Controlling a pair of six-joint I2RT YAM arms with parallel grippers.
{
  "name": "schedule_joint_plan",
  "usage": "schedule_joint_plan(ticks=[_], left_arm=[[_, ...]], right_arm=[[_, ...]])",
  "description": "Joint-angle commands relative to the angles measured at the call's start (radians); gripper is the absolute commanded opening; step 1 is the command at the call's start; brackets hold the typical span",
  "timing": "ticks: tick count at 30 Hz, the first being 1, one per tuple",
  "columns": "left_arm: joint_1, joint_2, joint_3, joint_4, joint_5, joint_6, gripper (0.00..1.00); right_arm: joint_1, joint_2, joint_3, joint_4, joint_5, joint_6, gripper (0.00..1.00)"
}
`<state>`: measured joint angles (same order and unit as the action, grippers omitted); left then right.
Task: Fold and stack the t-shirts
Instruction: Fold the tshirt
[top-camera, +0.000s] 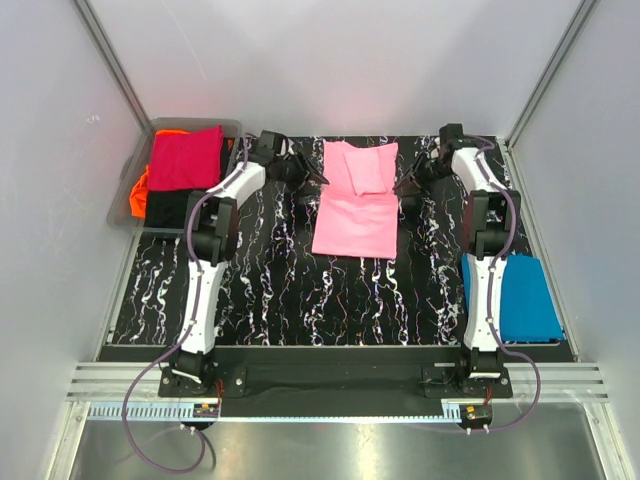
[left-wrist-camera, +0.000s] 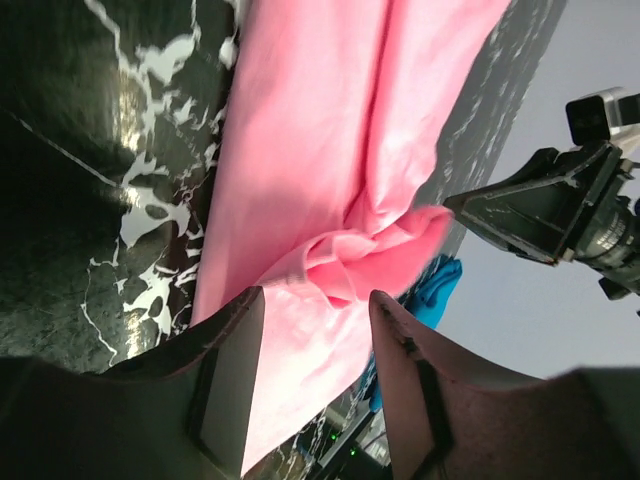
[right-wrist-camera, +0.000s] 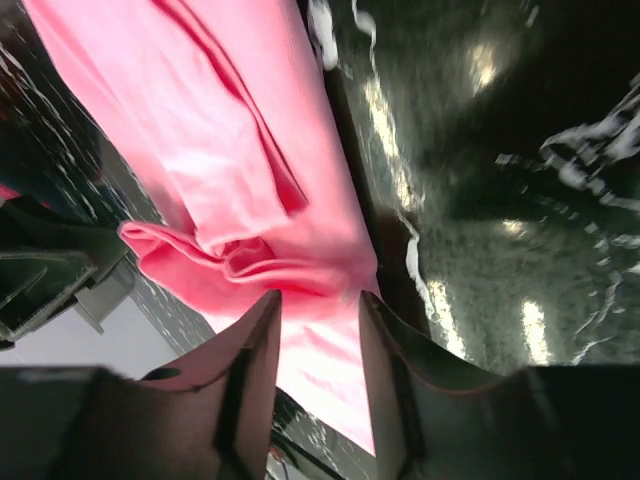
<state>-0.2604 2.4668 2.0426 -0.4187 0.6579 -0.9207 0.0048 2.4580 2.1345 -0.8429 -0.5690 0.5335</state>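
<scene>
The light pink t-shirt lies at the back middle of the table, sides folded in and a sleeve bunched on top. My left gripper is at its left edge and my right gripper at its right edge. In the left wrist view the gripper is open, with the pink t-shirt below and between the fingers. In the right wrist view the gripper is open over the shirt's edge. The bright blue t-shirt lies folded at the near right.
A grey bin at the back left holds crimson, orange and black shirts. The table is black marbled. White walls close in the left, right and back sides.
</scene>
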Motion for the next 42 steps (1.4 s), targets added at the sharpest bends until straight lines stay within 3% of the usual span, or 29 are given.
schedule_joint_plan(ticks=[1, 4, 8, 11, 15, 19, 21, 26, 36, 42], left_arm=[[0.01, -0.055, 0.07, 0.002, -0.015, 0.064, 0.52], [0.013, -0.136, 0.036, -0.055, -0.055, 0.147, 0.53], [0.007, -0.281, -0.1, -0.068, -0.07, 0.21, 0.51], [-0.017, -0.324, -0.157, -0.068, -0.069, 0.255, 0.48], [-0.071, -0.322, -0.182, -0.06, -0.032, 0.286, 0.46], [-0.117, -0.328, -0.269, -0.049, -0.043, 0.307, 0.41], [-0.137, -0.331, -0.307, -0.04, -0.055, 0.312, 0.4], [-0.146, -0.339, -0.423, -0.026, -0.09, 0.33, 0.37], [-0.146, -0.365, -0.624, -0.022, -0.156, 0.339, 0.34], [-0.174, -0.459, -0.809, 0.012, -0.167, 0.344, 0.33]], right_arm=[[-0.034, 0.025, 0.191, -0.117, 0.011, -0.056, 0.46], [-0.034, 0.027, 0.292, -0.212, 0.05, -0.099, 0.49], [-0.034, -0.066, 0.254, -0.254, 0.093, -0.128, 0.5], [-0.028, -0.152, 0.135, -0.234, 0.101, -0.138, 0.5], [-0.011, -0.276, -0.161, -0.101, 0.035, -0.096, 0.45], [0.059, -0.39, -0.407, 0.085, -0.003, -0.04, 0.31], [0.087, -0.404, -0.488, 0.097, -0.009, -0.038, 0.24], [0.15, -0.416, -0.619, 0.175, -0.017, -0.029, 0.19], [0.159, -0.401, -0.763, 0.206, 0.027, -0.058, 0.18], [0.161, -0.505, -0.95, 0.248, 0.018, -0.038, 0.18]])
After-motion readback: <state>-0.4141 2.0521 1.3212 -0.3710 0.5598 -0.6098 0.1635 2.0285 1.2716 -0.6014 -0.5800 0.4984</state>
